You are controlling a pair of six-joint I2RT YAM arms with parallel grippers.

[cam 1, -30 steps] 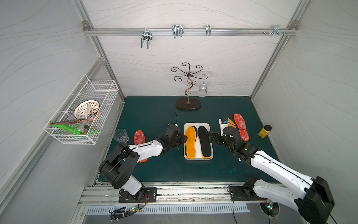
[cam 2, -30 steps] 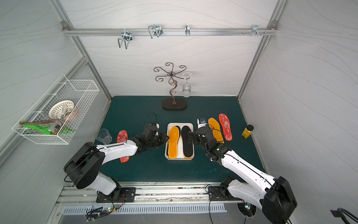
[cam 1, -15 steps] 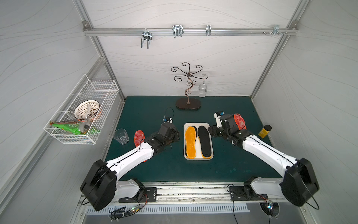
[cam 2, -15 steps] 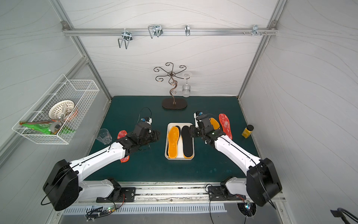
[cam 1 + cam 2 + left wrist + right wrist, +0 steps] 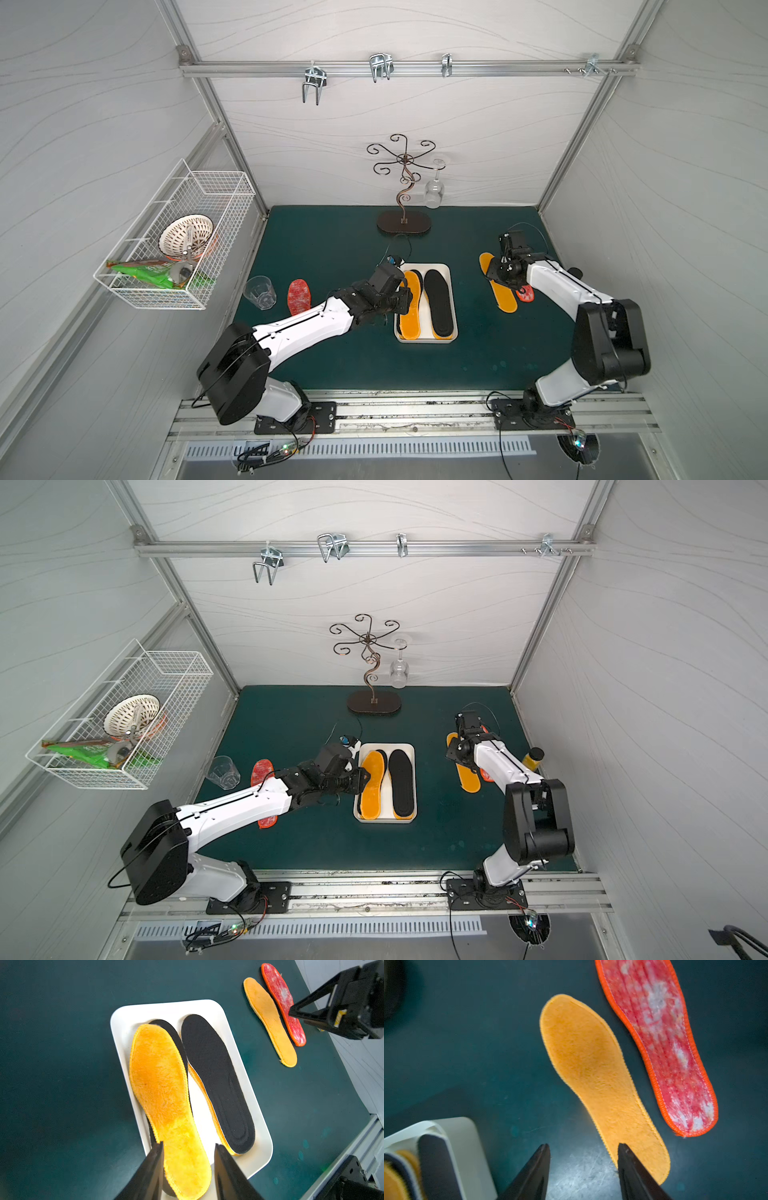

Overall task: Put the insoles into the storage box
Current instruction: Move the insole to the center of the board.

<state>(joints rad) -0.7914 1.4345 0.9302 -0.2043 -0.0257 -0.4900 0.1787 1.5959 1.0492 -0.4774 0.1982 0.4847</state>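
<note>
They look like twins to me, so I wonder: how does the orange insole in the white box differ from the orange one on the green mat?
The boxed orange insole looks fluffy and bright yellow-orange; the loose orange insole looks flatter and duller. The boxed one lies atop a black insole inside the white box; the loose one lies directly on the green mat. Both are foot-shaped with stitched edges.

Open mat [image 5: 332, 245] behind the storage box [image 5: 432, 267]; stand base [image 5: 403, 222] farther back
</note>
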